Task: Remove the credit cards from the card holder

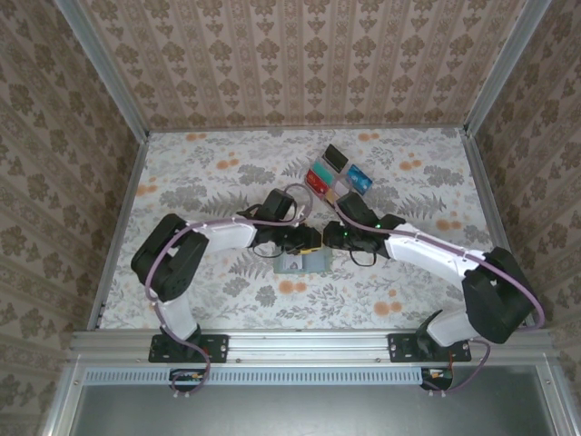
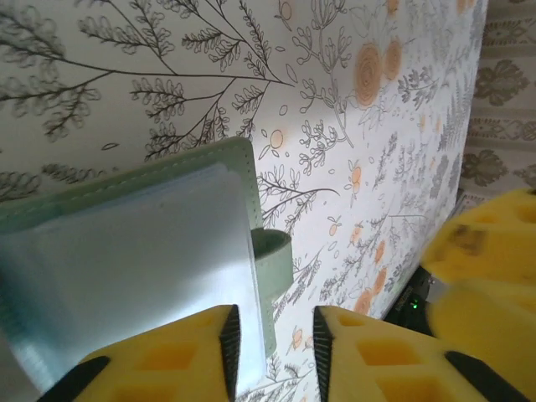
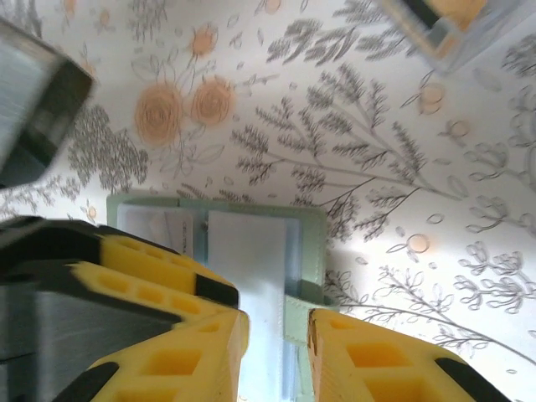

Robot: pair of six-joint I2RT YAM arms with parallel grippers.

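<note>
The sage green card holder (image 1: 304, 264) lies open on the floral table, under both grippers. In the left wrist view its pale blue-grey pockets (image 2: 126, 251) face up. My left gripper (image 2: 272, 352) has one finger over the pocket's edge, and table shows in the gap between its jaws. My right gripper (image 3: 276, 352) is low over the card holder (image 3: 251, 243), jaws apart, with a whitish pocket leaf and the green strap tab (image 3: 301, 314) between them. The two grippers meet tip to tip (image 1: 321, 239). Several credit cards (image 1: 339, 173) lie in a cluster behind them.
The floral table (image 1: 209, 182) has a metal rail round it and papered walls behind. The corner of a clear plastic tray with a card (image 3: 440, 25) in it shows near the top edge of the right wrist view. Bare table lies to the left and right of the arms.
</note>
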